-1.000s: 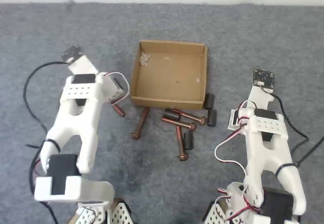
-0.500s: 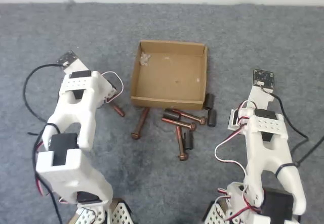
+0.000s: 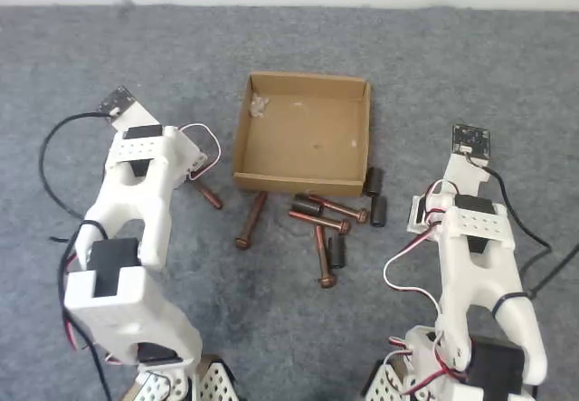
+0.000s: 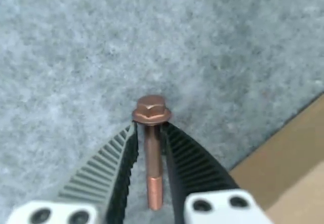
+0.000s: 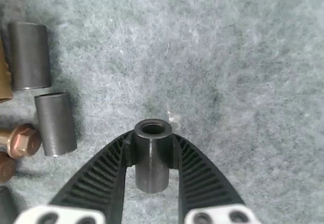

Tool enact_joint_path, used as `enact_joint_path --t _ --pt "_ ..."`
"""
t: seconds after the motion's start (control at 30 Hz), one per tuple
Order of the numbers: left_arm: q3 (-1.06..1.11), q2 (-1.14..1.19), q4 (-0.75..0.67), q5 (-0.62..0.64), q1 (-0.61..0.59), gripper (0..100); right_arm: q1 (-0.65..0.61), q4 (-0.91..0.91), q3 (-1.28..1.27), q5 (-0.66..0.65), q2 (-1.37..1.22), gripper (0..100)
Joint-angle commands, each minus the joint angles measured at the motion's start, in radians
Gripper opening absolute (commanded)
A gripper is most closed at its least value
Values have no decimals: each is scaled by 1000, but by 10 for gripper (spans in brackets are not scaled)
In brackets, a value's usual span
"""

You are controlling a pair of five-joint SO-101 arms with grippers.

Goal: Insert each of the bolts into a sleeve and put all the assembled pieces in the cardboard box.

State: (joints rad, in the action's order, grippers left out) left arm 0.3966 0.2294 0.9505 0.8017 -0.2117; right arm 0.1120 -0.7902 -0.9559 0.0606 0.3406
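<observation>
bolt (image 4: pixel 152 153) in our left gripper (image 4: pixel 150 128): we see the ribbed jaws closing on its copper shank, with the hex head poking out just past the tips. this gripper hangs low over the grey carpet (image 4: pixel 76 42), just off the side of the cardboard box (image 3: pixel 301 184) nearest the left arm (image 3: pixel 140 202). that arm stretches forward and is angled a little toward the box.

our right gripper (image 5: pixel 152 144) is clamped round a black sleeve (image 5: pixel 152 168), whose open bore faces away from the wrist. it sits low off the box's front corner on the right arm's side, and the right arm (image 3: pixel 475 238) is folded up behind it.

two loose sleeves (image 3: pixel 373 181) lie on the carpet beside that same corner. several loose bolts (image 3: pixel 251 220) are scattered in front of the box's near wall, with two more sleeves (image 3: pixel 336 252) among them.
</observation>
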Motion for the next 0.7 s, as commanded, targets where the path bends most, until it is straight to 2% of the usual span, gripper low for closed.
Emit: enact_joint_path --t 0.0,0.53,0.67 --pt "-22 -8 8 12 -5 77 8 15 8 -23 36 7" --pt "-30 11 29 15 8 87 10 15 8 -23 36 7" --pt "-117 81 107 15 8 87 10 15 8 -23 36 7"
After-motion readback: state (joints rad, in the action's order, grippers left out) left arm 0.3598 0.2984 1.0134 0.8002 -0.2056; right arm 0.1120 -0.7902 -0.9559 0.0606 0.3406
